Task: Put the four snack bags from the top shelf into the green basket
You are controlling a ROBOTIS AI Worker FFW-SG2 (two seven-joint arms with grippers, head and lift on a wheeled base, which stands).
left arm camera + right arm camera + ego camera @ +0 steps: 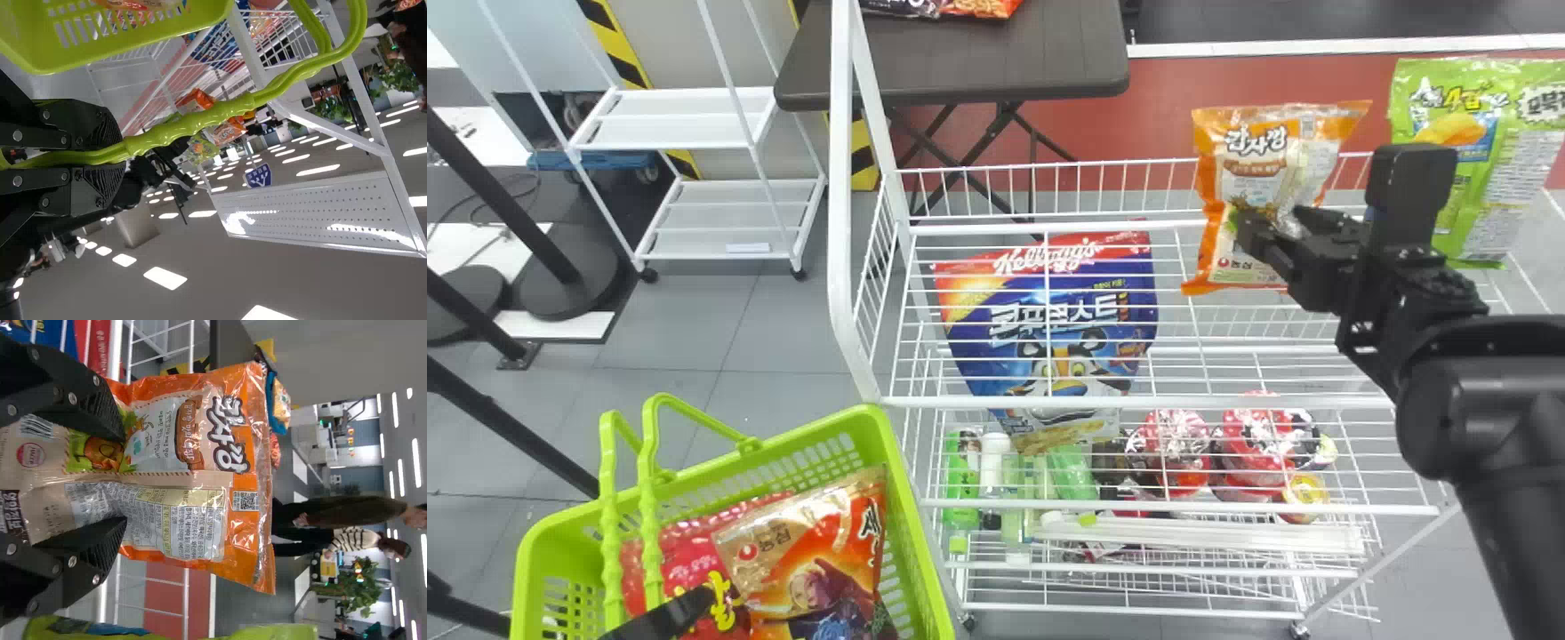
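- At the near left of the head view, holds the green basket by its handle, with the left gripper clamped round it.
- Inside the green basket, has a red-pink snack bag and, partly over it, an orange-red snack bag with a printed figure on the front.
- Farther forward, at the right of the white wire rack, grips the orange snack bag in the right gripper, with a finger at either side and the pack creased between, upright and printed end up. Cannot tell whether touching any wire below.
- Just beside, farther right, has the green snack bag upright, partly behind the right gripper's black body.
- Behind the front rails, well to the left of the orange snack bag, has a big blue cereal bag leaning, tiger face outward.
- Lower in the rack, has bottles at the left, then round red packs and a small yellow cup to the right.
- Beyond the rack, has a dark folding table with more packets on top, and off to the left a white shelf unit on casters.
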